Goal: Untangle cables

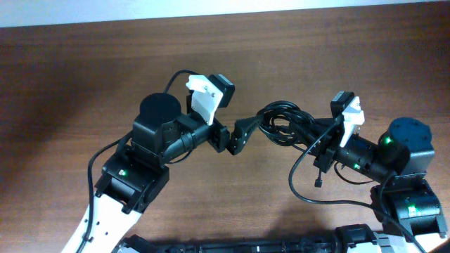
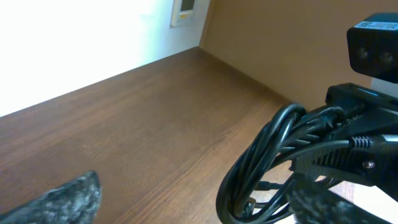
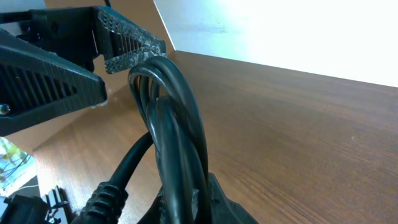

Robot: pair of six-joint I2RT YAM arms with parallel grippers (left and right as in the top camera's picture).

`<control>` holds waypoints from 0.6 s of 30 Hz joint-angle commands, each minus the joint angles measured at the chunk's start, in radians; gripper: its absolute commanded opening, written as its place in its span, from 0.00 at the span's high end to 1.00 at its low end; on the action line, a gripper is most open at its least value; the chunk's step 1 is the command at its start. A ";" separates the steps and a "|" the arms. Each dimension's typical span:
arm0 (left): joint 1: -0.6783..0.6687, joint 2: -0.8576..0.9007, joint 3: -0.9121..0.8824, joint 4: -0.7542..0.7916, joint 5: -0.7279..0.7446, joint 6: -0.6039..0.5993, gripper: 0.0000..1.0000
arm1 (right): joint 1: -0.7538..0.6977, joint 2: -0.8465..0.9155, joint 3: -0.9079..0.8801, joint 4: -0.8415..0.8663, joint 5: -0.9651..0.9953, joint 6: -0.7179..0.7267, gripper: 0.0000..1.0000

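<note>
The cables (image 1: 283, 124) are a bundle of black cords looped together, held above the table's middle. My right gripper (image 1: 318, 139) is shut on the bundle's right side; in the right wrist view the cords (image 3: 177, 124) rise from between my fingers (image 3: 193, 202). One strand (image 1: 301, 184) hangs down to the table and ends in a small plug. My left gripper (image 1: 242, 133) is open at the loop's left end. In the left wrist view its fingers (image 2: 186, 205) are spread wide, and the loop (image 2: 264, 168) hangs by the right finger.
The brown wooden table (image 1: 84, 77) runs under both arms. The left arm's base (image 1: 166, 248) and the right arm's base (image 1: 411, 204) stand near the front edge. A white wall (image 2: 74, 43) lies beyond the table's far edge.
</note>
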 commanded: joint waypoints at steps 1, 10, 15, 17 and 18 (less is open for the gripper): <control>-0.032 0.017 0.025 0.010 0.019 -0.006 0.08 | -0.003 -0.007 0.018 0.012 -0.035 0.008 0.96; -0.040 0.042 0.025 0.024 0.023 -0.006 0.35 | -0.003 -0.007 0.018 0.023 -0.056 0.008 0.96; -0.053 0.043 0.025 0.050 0.037 -0.006 0.62 | -0.003 -0.006 0.018 0.027 -0.064 0.008 0.96; -0.053 0.043 0.025 0.050 0.037 -0.006 0.64 | -0.003 -0.006 0.018 0.028 -0.064 0.008 0.96; -0.053 0.043 0.025 0.050 0.038 -0.006 0.64 | -0.003 -0.006 0.018 0.030 -0.072 0.008 0.96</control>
